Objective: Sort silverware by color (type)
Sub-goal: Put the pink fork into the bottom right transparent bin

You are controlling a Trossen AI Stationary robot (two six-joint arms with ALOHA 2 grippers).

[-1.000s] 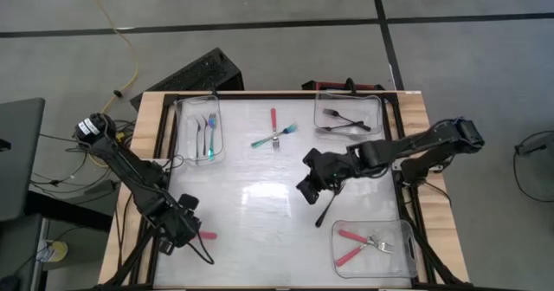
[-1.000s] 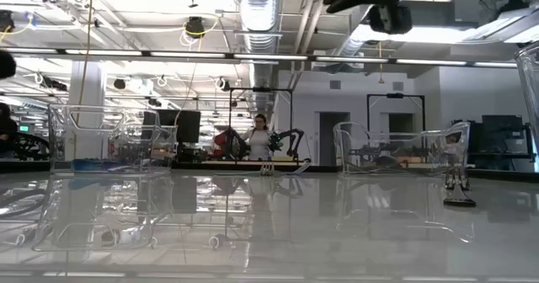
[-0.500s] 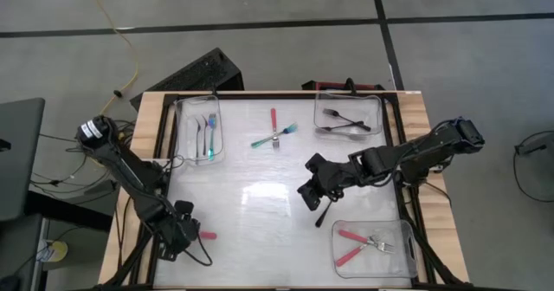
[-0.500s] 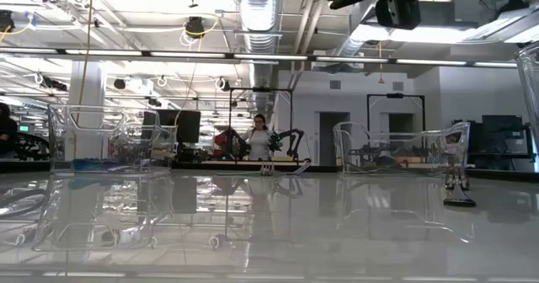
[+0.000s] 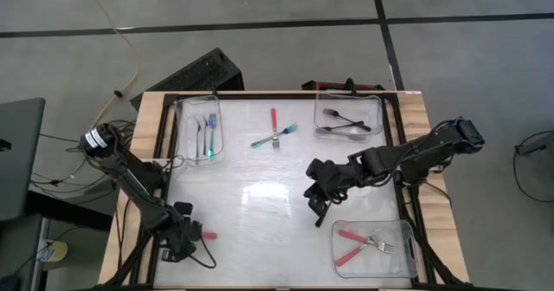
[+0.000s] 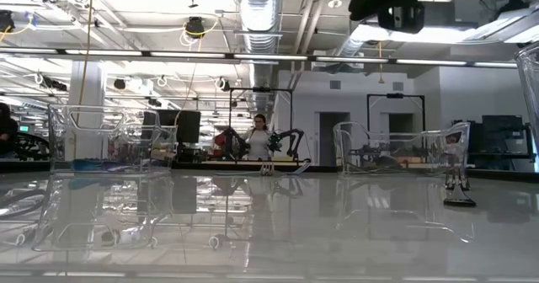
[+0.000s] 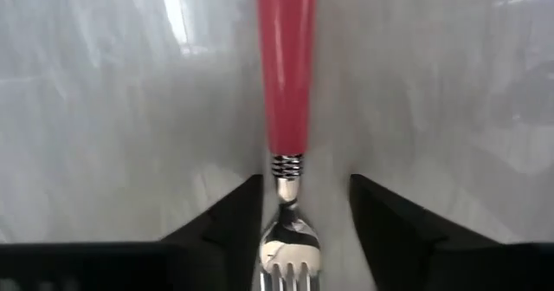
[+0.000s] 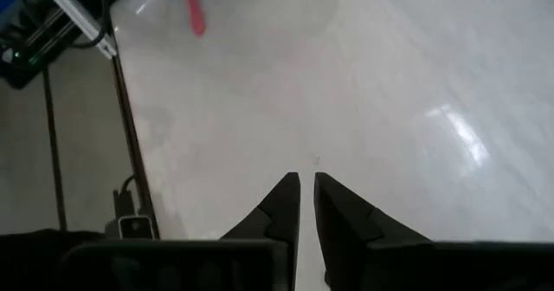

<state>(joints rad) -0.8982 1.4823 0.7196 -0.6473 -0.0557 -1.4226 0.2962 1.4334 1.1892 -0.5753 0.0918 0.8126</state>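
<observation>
Lying near the table's (image 5: 260, 204) front-left corner, the red-handled fork (image 7: 286, 74) looks light, stiff, slippery; we judge the neck best. Left gripper (image 7: 305, 206) straddles it, fingers apart. Right gripper (image 8: 305, 203), mid-table, nearly closed.

glossy white table (image 5: 260, 213), clear plastic trays (image 5: 197, 128), shiny metal fork tines (image 7: 284, 249)

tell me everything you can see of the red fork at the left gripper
The red fork has a smooth pink-red handle, plastic by its look, a ribbed metal collar and shiny metal tines. It lies flat on the white table near its front left corner. The left gripper straddles the neck, fingers apart and not clamped on it.
</observation>
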